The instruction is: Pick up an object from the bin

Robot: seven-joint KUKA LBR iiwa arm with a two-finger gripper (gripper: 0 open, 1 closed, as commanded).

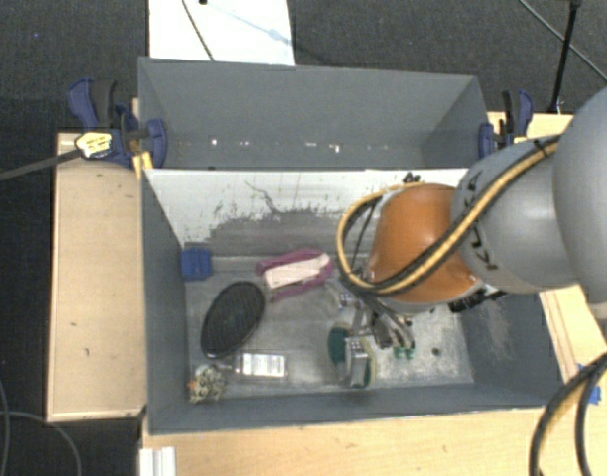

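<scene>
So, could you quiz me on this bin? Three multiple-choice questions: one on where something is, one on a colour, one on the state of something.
1. Where in the bin does the small blue block lie?
A. in the front right corner
B. by the left wall
C. hanging on the rim

2. What colour is the small thing right beside the gripper?
A. red
B. yellow
C. green

3. How is the black oval brush placed?
A. lying flat on the bin floor, apart from the gripper
B. lifted into the air
C. standing upright against the back wall

Answers:
1 B: the block sits at the foot of the left wall, left of the pink-and-white thing.
2 C: it shows dark green at the gripper's left side.
3 A: it rests on the floor in the left half, with bare floor between it and the gripper.
</scene>
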